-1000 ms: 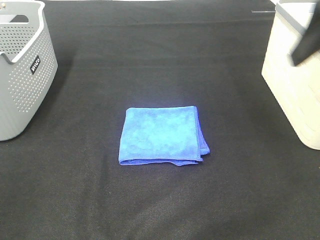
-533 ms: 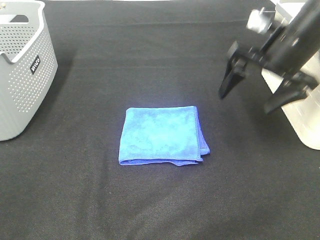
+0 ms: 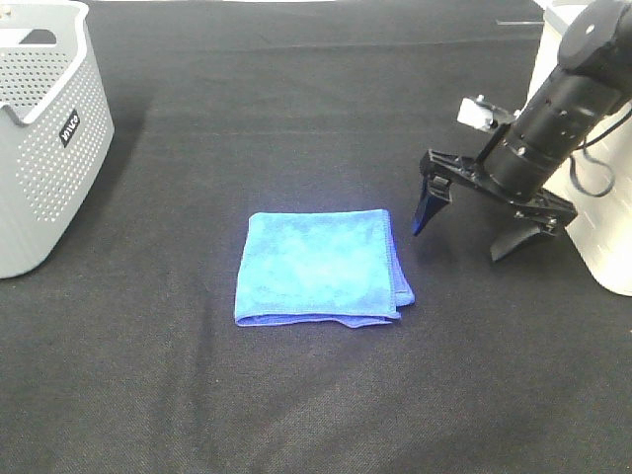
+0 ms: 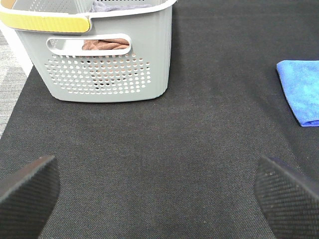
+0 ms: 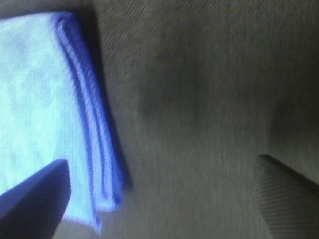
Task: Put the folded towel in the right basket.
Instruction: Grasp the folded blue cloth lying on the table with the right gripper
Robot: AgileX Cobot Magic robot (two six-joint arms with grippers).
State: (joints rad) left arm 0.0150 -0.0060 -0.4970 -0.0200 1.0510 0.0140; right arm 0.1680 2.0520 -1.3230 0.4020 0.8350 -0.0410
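The folded blue towel (image 3: pixel 318 267) lies flat on the black table in the exterior view. My right gripper (image 3: pixel 466 237) is open, just right of the towel's right edge and low over the table; one fingertip (image 3: pixel 421 219) is close to the towel's upper right corner. The right wrist view shows the towel's folded edge (image 5: pixel 84 119) between my spread fingers. The right basket (image 3: pixel 591 178), cream coloured, stands at the right edge behind my right arm. My left gripper (image 4: pixel 159 194) is open and empty; the towel's edge (image 4: pixel 301 89) shows off to one side in that view.
A grey perforated basket (image 3: pixel 44 128) stands at the far left; the left wrist view shows it (image 4: pixel 99 55) with a brown cloth inside. The black table (image 3: pixel 296 395) stretches around the towel.
My right arm has come down from near the right basket to just right of the towel, gripper open and low. The towel has not moved.
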